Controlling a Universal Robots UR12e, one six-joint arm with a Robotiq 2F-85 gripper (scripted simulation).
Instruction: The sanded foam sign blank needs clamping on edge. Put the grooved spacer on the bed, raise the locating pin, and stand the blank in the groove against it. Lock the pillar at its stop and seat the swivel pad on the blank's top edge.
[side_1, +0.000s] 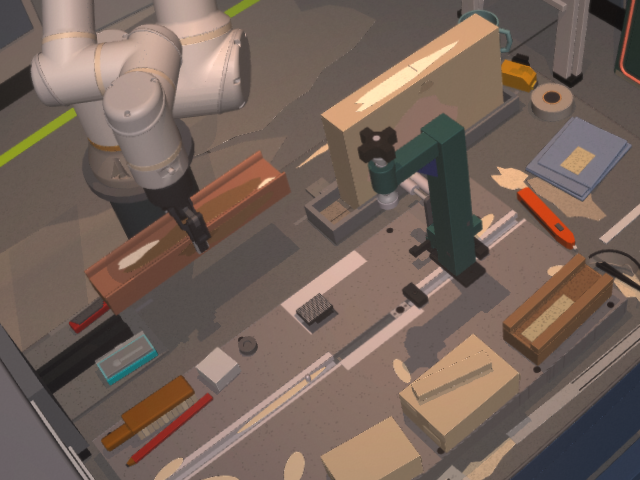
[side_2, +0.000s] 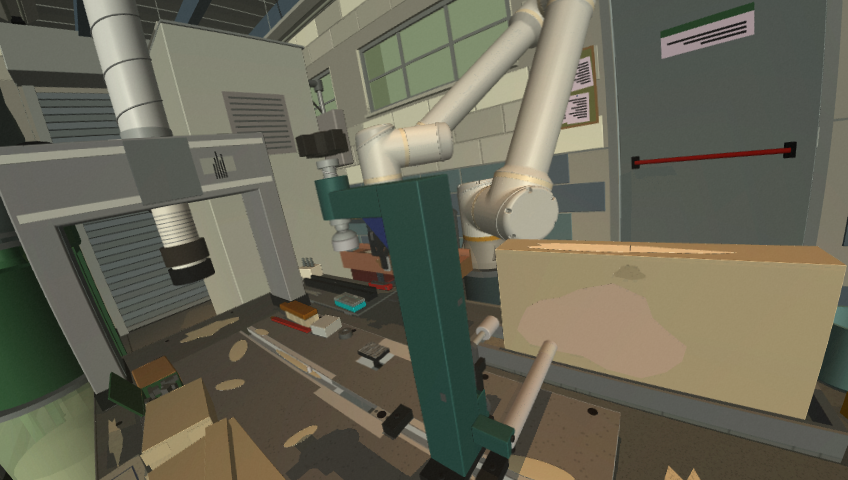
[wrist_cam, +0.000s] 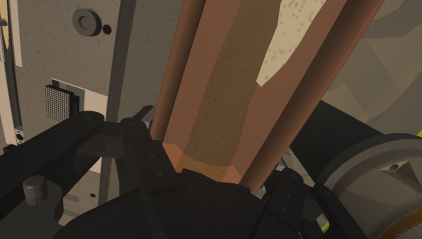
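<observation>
The long brown grooved spacer (side_1: 188, 232) hangs in the air over the left of the bed, held across its width by my gripper (side_1: 199, 238). In the wrist camera my fingers clasp both outer walls of the spacer (wrist_cam: 234, 97). The tan foam sign blank (side_1: 413, 103) stands on edge in a grey tray at the back. The green pillar (side_1: 450, 196) stands on its rail, right of centre. Its black knob (side_1: 377, 143) and swivel pad (side_1: 386, 199) reach left along the rail. A low checkered block (side_1: 314, 309) sits on the bed near the rail.
Behind the bed lie the robot base and a floor with a green stripe. Left front holds a black bar, a teal box (side_1: 126, 357), a white cube, a brush and a red pencil. A second grooved block (side_1: 558, 308) and foam offcuts (side_1: 457, 390) lie to the right.
</observation>
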